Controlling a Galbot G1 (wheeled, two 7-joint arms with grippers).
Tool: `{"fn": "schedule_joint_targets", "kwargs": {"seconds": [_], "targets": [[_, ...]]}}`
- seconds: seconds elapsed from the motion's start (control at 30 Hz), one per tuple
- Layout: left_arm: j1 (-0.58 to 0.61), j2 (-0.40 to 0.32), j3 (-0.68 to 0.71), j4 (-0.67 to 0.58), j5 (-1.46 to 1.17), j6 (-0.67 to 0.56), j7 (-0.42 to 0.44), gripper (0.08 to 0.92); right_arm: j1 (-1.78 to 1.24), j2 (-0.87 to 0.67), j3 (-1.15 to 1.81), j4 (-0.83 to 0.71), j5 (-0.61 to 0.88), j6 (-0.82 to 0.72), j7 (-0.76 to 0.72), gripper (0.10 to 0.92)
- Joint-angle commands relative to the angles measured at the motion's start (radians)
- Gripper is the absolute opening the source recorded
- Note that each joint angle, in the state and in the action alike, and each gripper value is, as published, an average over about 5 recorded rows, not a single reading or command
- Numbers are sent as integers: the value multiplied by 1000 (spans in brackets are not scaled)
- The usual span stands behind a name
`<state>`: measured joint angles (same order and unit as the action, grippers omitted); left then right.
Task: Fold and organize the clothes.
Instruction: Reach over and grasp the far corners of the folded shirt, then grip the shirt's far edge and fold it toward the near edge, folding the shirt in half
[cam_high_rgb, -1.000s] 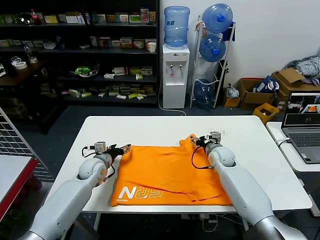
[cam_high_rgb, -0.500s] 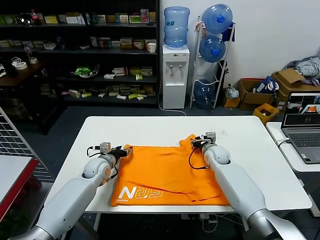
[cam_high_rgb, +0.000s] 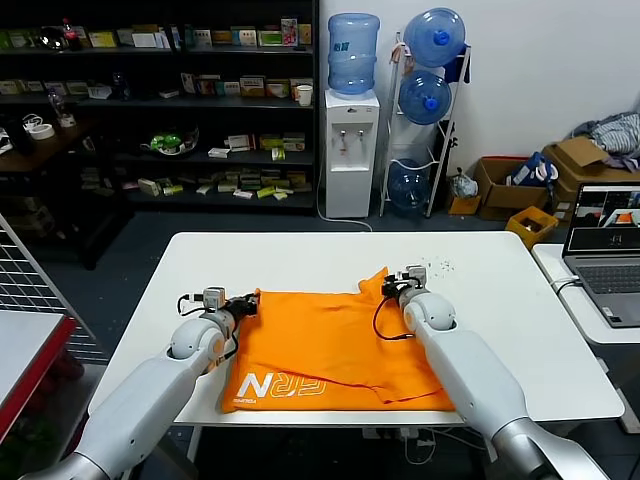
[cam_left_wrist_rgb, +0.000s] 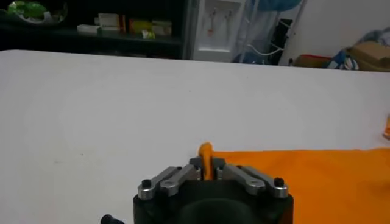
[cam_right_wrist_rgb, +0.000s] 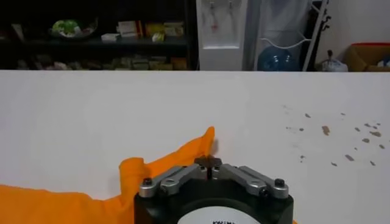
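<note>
An orange T-shirt (cam_high_rgb: 330, 345) lies folded on the white table (cam_high_rgb: 300, 255), with white lettering (cam_high_rgb: 280, 385) at its near left. My left gripper (cam_high_rgb: 247, 300) is at the shirt's far left corner. In the left wrist view it (cam_left_wrist_rgb: 206, 165) is shut on a pinched ridge of the orange shirt (cam_left_wrist_rgb: 317, 176). My right gripper (cam_high_rgb: 392, 287) is at the far right corner, where the cloth stands up in a peak. In the right wrist view it (cam_right_wrist_rgb: 209, 164) is shut, with orange cloth (cam_right_wrist_rgb: 177, 159) bunched right beside and under it.
A laptop (cam_high_rgb: 610, 250) sits on a side table to the right. Behind the table stand a water dispenser (cam_high_rgb: 352, 150), bottle rack, shelves (cam_high_rgb: 160, 100) and cardboard boxes (cam_high_rgb: 505, 185). A wire rack (cam_high_rgb: 30, 290) is at the left. Small specks dot the table's far right.
Both grippers have moved a little toward each other along the shirt's far edge, closing at the corners. The shirt's right side has stayed in place.
</note>
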<state>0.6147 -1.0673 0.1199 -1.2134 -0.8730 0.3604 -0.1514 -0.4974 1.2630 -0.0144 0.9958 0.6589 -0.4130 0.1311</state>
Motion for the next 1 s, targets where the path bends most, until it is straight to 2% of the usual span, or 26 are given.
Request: {"fn": "schedule_joint_targets", "kwargs": {"seconds": [0.03, 0.13, 0.63, 1.0], "targets": [[28, 16, -19, -69, 8, -37, 1, 125, -24, -25, 13, 108, 31, 65, 11, 124], [65, 31, -50, -140, 17, -51, 0, 92, -56, -56, 28, 194, 62, 64, 34, 124], [365, 151, -173, -547, 35, -66, -76, 92, -426, -300, 159, 692, 245, -36, 153, 124], [549, 183, -208, -657, 88, -118, -94, 92, -676, -386, 260, 943, 279, -56, 196, 124]]}}
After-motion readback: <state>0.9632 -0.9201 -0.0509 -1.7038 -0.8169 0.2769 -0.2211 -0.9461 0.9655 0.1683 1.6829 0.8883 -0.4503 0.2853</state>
